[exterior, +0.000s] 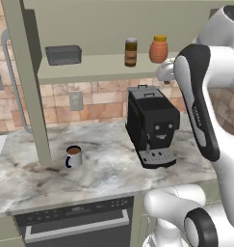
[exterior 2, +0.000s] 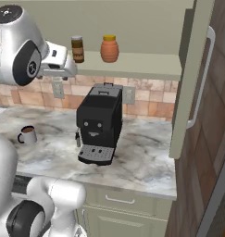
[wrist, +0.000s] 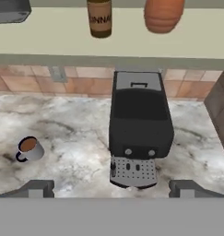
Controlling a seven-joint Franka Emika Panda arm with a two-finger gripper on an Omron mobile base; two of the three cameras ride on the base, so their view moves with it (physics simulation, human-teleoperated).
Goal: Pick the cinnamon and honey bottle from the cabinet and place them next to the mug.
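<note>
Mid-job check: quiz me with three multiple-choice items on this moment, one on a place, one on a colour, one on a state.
1. Where does the cinnamon stand?
A. on the cabinet shelf, left of the honey bottle
B. on the counter beside the mug
C. on top of the coffee machine

2. What colour is the handle of the mug?
A. red
B. dark blue
C. white

3. How does the gripper stand?
A. shut on the cinnamon
B. shut on the mug
C. open, holding nothing

Answers:
1 A: both base views show the jar on the shelf beside the orange bottle.
2 B: the left base view shows a dark blue handle.
3 C: in the hand view the finger tips stand wide apart with nothing between them.
</note>
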